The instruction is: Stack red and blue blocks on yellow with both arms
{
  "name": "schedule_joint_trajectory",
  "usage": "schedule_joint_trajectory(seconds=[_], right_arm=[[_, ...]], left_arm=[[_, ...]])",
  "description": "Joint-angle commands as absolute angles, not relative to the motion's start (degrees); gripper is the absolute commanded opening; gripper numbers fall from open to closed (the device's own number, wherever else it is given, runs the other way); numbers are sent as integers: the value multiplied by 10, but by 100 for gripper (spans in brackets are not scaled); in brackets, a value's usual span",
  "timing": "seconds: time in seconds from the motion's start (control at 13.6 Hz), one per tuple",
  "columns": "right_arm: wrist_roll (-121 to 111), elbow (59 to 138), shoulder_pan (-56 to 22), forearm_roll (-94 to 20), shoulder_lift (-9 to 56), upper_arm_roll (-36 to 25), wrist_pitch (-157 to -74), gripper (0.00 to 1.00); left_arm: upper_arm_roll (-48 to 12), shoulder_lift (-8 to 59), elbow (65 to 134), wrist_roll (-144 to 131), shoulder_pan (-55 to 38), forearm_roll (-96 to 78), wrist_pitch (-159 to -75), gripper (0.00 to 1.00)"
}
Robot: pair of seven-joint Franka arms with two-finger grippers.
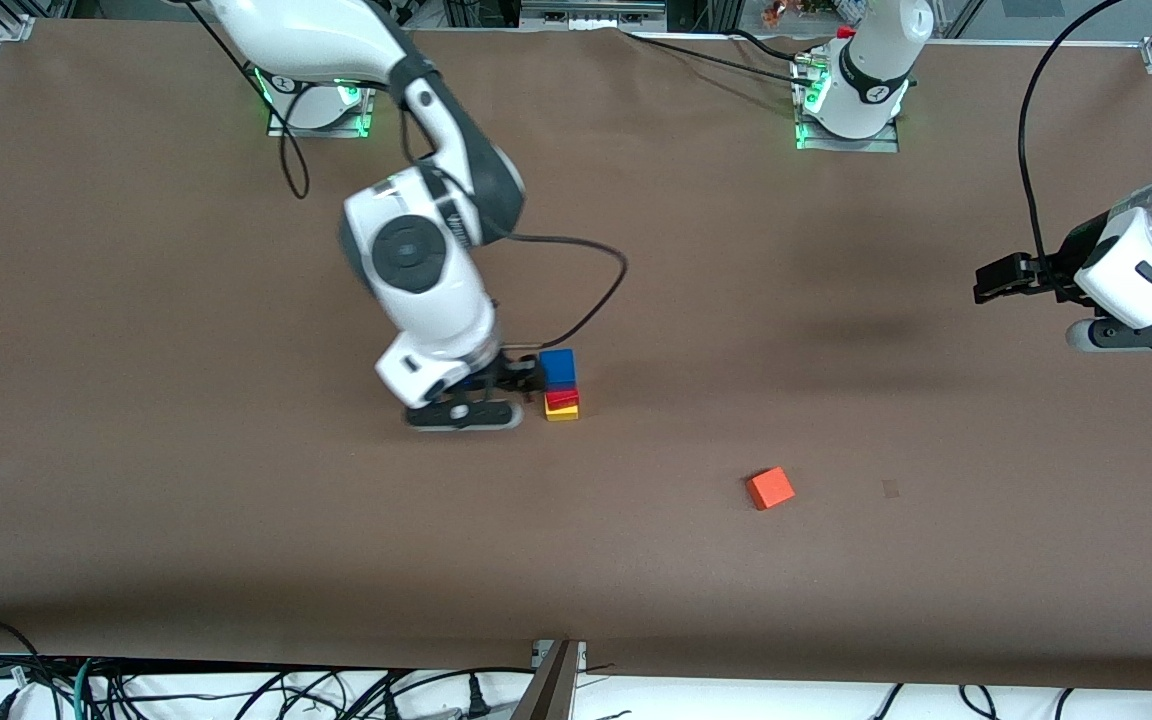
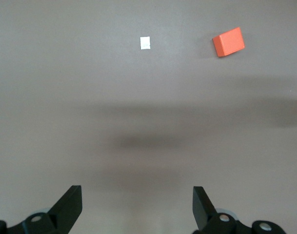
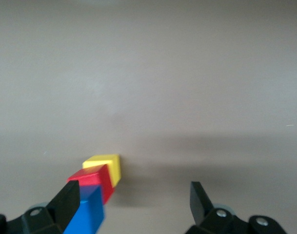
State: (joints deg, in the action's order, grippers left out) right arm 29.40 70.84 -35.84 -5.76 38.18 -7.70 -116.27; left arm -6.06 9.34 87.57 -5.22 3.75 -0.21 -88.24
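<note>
A stack stands mid-table: the yellow cube (image 1: 562,411) at the bottom, the red block (image 1: 563,398) on it, the blue block (image 1: 558,368) on top. My right gripper (image 1: 528,378) is open and is well above the table, to the side of the stack, toward the right arm's end of the table. In the right wrist view the blue block (image 3: 85,212), red block (image 3: 92,179) and yellow cube (image 3: 107,163) sit close to one finger, off the middle of my right gripper (image 3: 133,200). My left gripper (image 1: 996,280) is open and empty and waits above the table at the left arm's end; it also shows in the left wrist view (image 2: 136,204).
An orange cube (image 1: 769,488) lies on the brown table nearer to the front camera than the stack, toward the left arm's end; it also shows in the left wrist view (image 2: 228,42). A small pale mark (image 2: 145,43) lies beside it.
</note>
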Motion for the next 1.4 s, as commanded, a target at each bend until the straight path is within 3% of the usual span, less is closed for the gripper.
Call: schedule_joint_trajectory(seconds=[0.0, 0.3, 1.03, 1.33], right_arm=[[274, 721, -331, -61, 340, -82, -1107, 100], [234, 783, -282, -98, 268, -92, -1082, 100], [125, 991, -279, -102, 77, -186, -1075, 100], [104, 1005, -280, -94, 40, -215, -1035, 100]], left_arm=[[-60, 103, 859, -42, 35, -2, -879, 100], [-60, 103, 859, -39, 38, -3, -880, 100], [-57, 115, 832, -37, 40, -3, -880, 100], [-57, 118, 831, -36, 40, -3, -880, 100]])
